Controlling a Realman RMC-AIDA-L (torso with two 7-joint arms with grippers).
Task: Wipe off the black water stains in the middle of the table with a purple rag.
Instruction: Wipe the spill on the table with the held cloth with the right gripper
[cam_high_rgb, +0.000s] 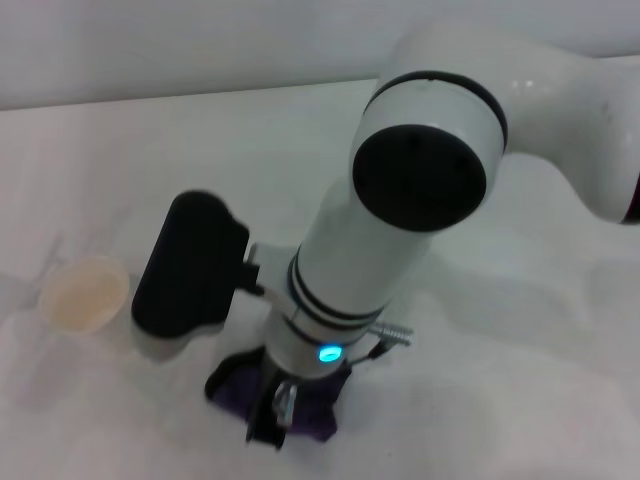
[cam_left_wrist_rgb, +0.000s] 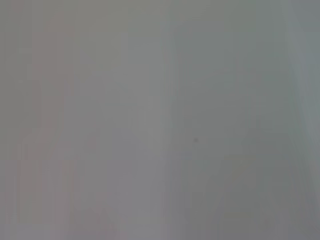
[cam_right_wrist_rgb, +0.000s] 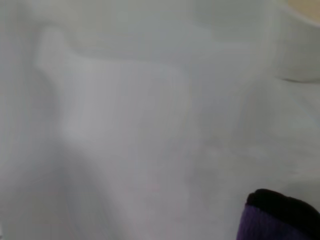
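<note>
Cup (cam_high_rgb: 84, 293) of white paper stands open-mouthed on the white worktop (cam_high_rgb: 500, 400) toward the robot's left; its pale inside shows nothing that can be made out. No writing or label can be read anywhere in the three views.

Reaching in from the robot's right, the right arm (cam_high_rgb: 400, 210) angles down across the middle of the head view, a blue-green light (cam_high_rgb: 328, 353) glowing on its wrist ring and a black camera housing (cam_high_rgb: 188, 263) jutting from its left side. The right claw (cam_high_rgb: 278, 415) is pressed down onto the purple rag (cam_high_rgb: 310, 405), which lies bunched on the worktop at the near edge of the head view, right of the cup and apart from it. How far the claw stands apart cannot be told, as the wrist hides much of it.

The right wrist view shows a dark-edged purple corner of the rag (cam_right_wrist_rgb: 277, 217) against the bare worktop (cam_right_wrist_rgb: 125, 125), with the cup's rim (cam_right_wrist_rgb: 300, 40) near the frame's edge.

The dark stain cannot be seen in any view. The left wrist view gives only a blank grey field, and the left claw is out of sight.
</note>
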